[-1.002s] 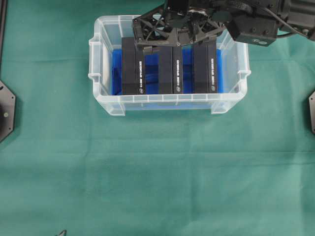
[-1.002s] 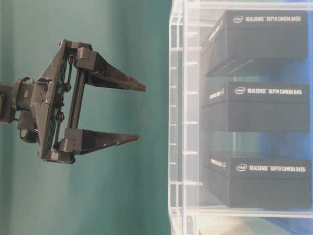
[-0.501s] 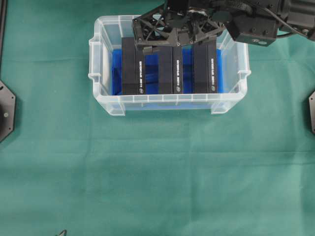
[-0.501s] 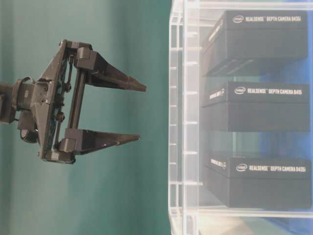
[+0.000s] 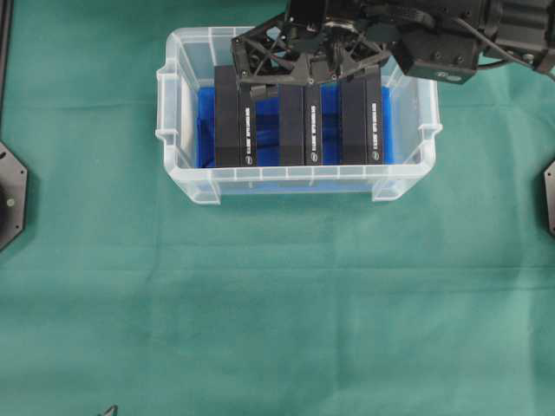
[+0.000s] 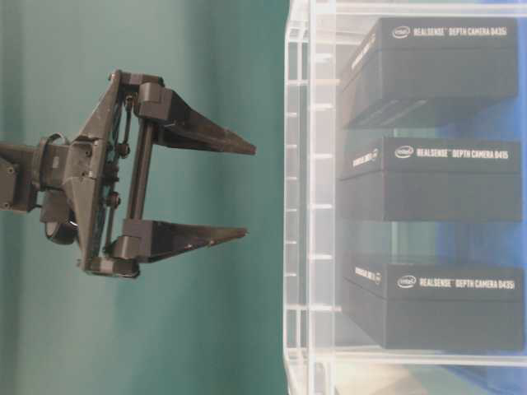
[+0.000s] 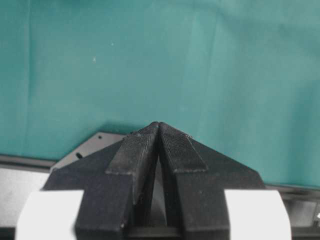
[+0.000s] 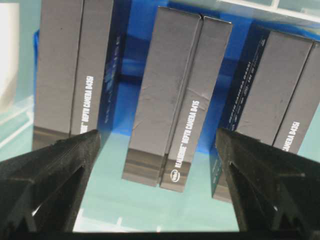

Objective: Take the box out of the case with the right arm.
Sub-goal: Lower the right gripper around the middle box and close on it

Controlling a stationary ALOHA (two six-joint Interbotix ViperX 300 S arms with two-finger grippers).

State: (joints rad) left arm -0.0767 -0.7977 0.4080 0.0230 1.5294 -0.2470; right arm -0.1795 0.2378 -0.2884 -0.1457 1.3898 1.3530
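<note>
The right gripper point(image 5: 299, 71) hangs spread wide over the far side of the case point(image 5: 182, 121), fingers straddling the middle camera box point(image 5: 301, 121), likely lined up to descend. Three boxes stand on edge inside. The left gripper point(image 7: 159, 131) sits pinched together, idle.

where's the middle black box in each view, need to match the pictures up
Overhead exterior: the middle box stands in the case, centre of three, under the right tool.
Table-level exterior: middle of the stack of three, behind the clear wall.
Left wrist: not in it; only the left tool over green cloth.
Right wrist: centre, between the open fingers.
Shared landmark: the blue sheet lining the case.
</note>
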